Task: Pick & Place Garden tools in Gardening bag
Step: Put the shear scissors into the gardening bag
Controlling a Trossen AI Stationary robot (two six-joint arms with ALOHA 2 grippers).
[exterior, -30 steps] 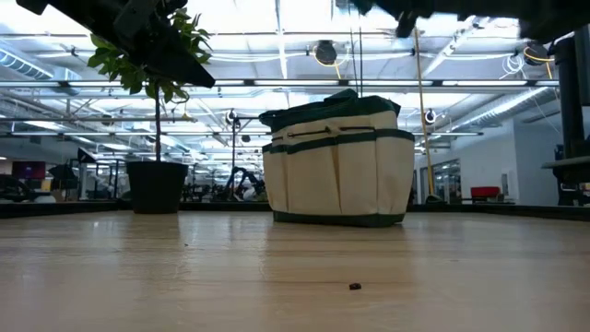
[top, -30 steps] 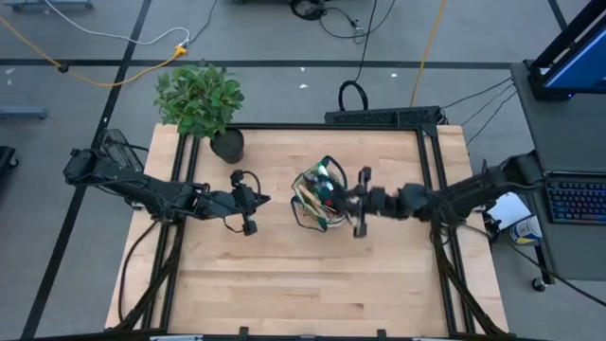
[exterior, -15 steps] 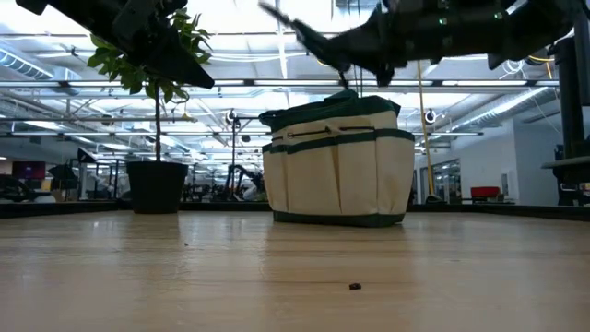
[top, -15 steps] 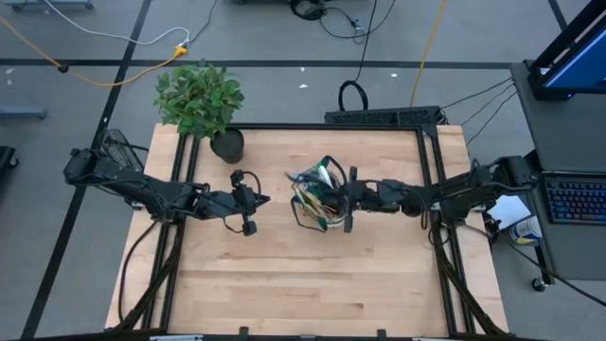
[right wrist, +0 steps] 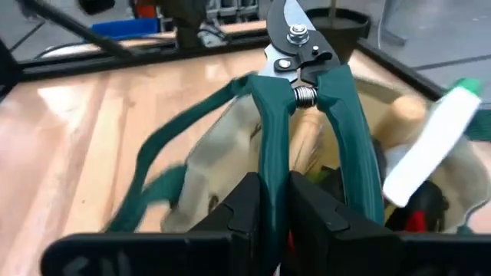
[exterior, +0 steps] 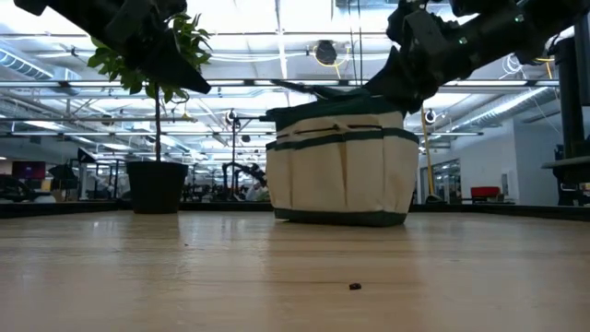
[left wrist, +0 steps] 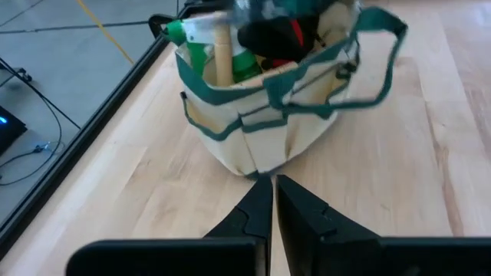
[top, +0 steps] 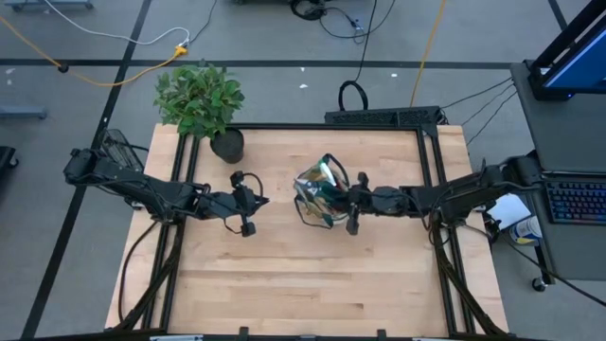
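The bag (top: pixel 320 194) is set near the middle of the table (top: pixel 284 284), with tools standing in it. Teal-handled shears (right wrist: pixel 311 115) are pinched by one handle between the nearly closed fingers of the right gripper (right wrist: pixel 272 201), just above the bag's mouth. The left gripper (left wrist: pixel 271 195) is held closed and empty, near the bag's other side.

My right gripper (top: pixel 352 203) reaches left at table centre, fingers clamped; my left gripper (top: pixel 252 201) hovers closed, well apart.
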